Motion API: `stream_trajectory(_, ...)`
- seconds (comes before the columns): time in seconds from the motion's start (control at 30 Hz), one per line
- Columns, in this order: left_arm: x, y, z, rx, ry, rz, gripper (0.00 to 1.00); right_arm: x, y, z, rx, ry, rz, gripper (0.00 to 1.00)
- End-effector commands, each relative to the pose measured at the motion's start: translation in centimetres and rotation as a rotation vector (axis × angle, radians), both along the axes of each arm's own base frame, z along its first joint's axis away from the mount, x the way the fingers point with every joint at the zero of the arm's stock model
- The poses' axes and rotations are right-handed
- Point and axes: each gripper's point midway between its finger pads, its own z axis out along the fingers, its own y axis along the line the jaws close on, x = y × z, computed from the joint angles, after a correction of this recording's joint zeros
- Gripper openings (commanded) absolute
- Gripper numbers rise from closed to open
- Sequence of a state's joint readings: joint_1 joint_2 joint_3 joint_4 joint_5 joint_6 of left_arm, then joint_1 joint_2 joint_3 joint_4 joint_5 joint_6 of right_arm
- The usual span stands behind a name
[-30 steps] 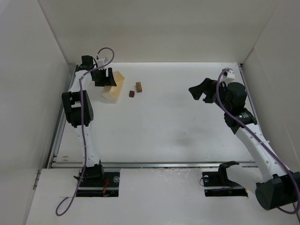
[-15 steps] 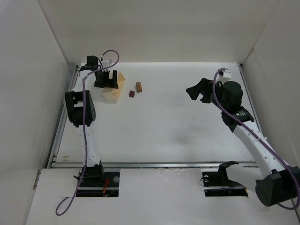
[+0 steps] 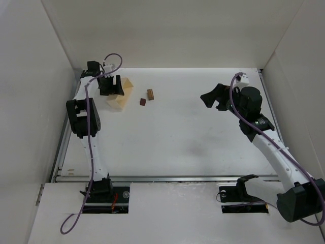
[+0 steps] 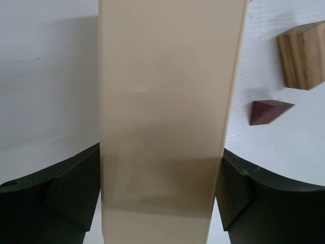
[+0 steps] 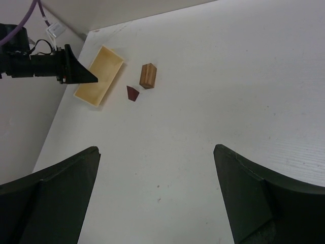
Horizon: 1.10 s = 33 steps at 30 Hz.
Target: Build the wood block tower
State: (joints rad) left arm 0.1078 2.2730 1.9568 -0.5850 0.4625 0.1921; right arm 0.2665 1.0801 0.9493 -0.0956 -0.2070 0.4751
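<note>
The left gripper (image 3: 111, 85) straddles a pale oblong tray (image 4: 162, 101), grip unclear; the right gripper (image 3: 213, 94) hangs wide open. The tan block (image 3: 150, 94) and reddish-brown block (image 3: 142, 101) lie unstacked.

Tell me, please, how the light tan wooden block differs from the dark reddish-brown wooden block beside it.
The light tan wooden block shows clear grain and squared faces; the dark reddish-brown wooden block looks plain and tapers like a wedge. The tan block is larger than the reddish-brown one. Both lie on the white table, not touching.
</note>
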Motion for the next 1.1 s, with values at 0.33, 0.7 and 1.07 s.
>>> stream_trajectory(0.33,-4.3,-4.9,3.0,-0.530,0.040,-0.291,0.70,0.0,1.0,4.0,0.028,-0.115,0.040,1.00)
stream_trajectory(0.7,-0.2,1.1,2.0,-0.160,-0.014,0.027,0.74,-0.2,1.3,4.0,0.028,-0.115,0.049,1.00)
stream_trajectory(1.07,0.1,3.6,3.1,-0.023,-0.050,0.107,0.79,-0.1,1.7,3.9,0.029,-0.115,0.058,1.00)
